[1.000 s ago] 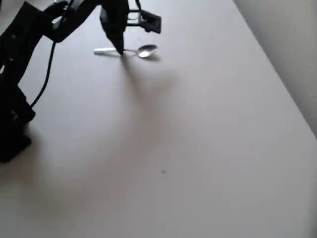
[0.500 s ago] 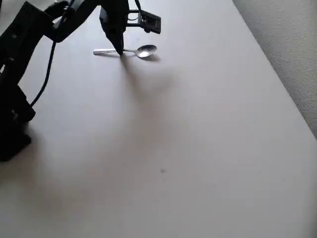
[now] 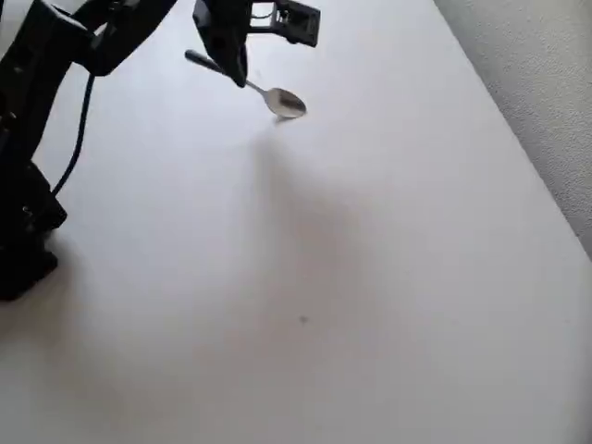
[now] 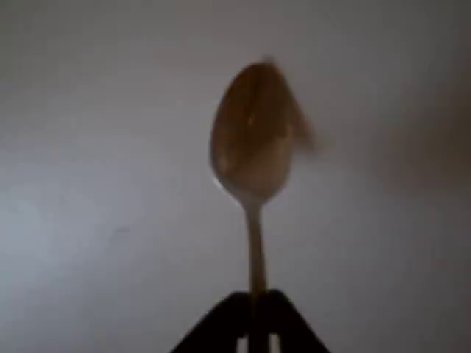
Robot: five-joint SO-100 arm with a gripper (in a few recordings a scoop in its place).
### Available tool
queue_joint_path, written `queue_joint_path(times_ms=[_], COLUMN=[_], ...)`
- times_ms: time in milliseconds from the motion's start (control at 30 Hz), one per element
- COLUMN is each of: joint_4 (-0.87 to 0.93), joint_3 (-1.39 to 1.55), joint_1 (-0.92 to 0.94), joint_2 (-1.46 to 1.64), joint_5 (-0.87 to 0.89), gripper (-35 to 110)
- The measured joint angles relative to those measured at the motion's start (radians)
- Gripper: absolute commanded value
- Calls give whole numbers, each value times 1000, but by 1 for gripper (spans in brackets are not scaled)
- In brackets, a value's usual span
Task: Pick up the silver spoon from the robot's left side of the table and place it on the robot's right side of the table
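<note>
Overhead view, left to right: black arm at left edge, reaching toward top. Hand near top centre, pinching silver spoon by handle. Spoon tilted, handle end up-left past hand, bowl down-right, near white table; contact unclear. Grey wall at right edge. Wrist view: fingertips pressed on handle, spoon bowl pointing away, blurred.
</note>
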Motion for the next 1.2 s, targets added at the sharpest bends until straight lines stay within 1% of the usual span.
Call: queue_joint_path(times_ms=[333, 700, 900, 1033, 1200], joint_4=[2, 0, 3, 9, 9], joint_3=[64, 87, 89, 91, 170], joint_1=[193, 433, 454, 420, 380], joint_2=[43, 44, 160, 275, 408], joint_5=[-89, -236, -242, -221, -216], gripper=[-2, -2, -2, -2, -2])
